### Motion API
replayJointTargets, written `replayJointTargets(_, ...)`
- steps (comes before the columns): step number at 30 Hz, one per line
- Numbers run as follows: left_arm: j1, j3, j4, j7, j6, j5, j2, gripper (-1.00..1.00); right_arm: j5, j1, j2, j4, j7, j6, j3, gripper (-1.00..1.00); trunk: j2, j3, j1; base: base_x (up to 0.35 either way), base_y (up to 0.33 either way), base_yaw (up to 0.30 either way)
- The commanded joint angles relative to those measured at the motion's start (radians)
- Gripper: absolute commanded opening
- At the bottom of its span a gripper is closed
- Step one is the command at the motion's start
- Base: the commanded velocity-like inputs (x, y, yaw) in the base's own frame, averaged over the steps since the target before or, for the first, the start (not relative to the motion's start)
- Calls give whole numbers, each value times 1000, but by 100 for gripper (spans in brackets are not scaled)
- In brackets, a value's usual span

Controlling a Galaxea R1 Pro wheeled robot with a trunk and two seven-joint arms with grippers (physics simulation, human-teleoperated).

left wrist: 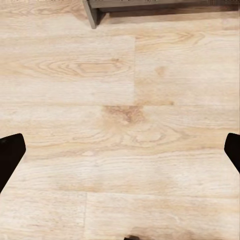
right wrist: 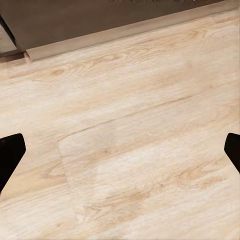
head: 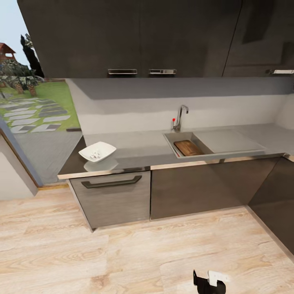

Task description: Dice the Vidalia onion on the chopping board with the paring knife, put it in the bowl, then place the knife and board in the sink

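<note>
The task looks close to finished. At right of centre in the head view, the chopping board point(head: 188, 147) lies inside the sink point(head: 169, 141), a brown wooden slab with rounded corners. A thin red-and-dark sliver along its left edge is probably the paring knife point(head: 176, 152), though it is too small to be sure. At left of centre, the bowl point(head: 97, 152) sits near the front edge of the countertop point(head: 139, 149) and holds a few pale bits, which I judge to be the diced onion. If so, nothing seems left except confirming the knife is in the basin.

The bowl is glossy white, shallow and rounded-square, mirrored faintly in the smooth grey reflective counter. The sink is brushed steel with a flat drainboard to its right and a chrome faucet point(head: 180, 117) bearing a red dot. The cabinets point(head: 110, 196) below are dark grey with a black bar handle; the floor point(head: 122, 253) is pale grained wood planks.

In each wrist view, the left gripper point(left wrist: 120, 152) and right gripper point(right wrist: 120, 152) point at bare floor, fingers spread wide at the frame's 2 side edges, holding nothing.
</note>
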Motion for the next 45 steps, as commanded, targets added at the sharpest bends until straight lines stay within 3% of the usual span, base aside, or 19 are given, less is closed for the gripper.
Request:
replayJointTargets(1,-1,4,3,8,-4,-11,0,100,11,-1,0,1,-8,-2,-4,100,-1,1,0,0,0,0)
replayJointTargets(45,-1,4,5,8,-4,-11,0,100,11,-1,1,2,-20,-2,-3,100,-1,72,0,0,0,0)
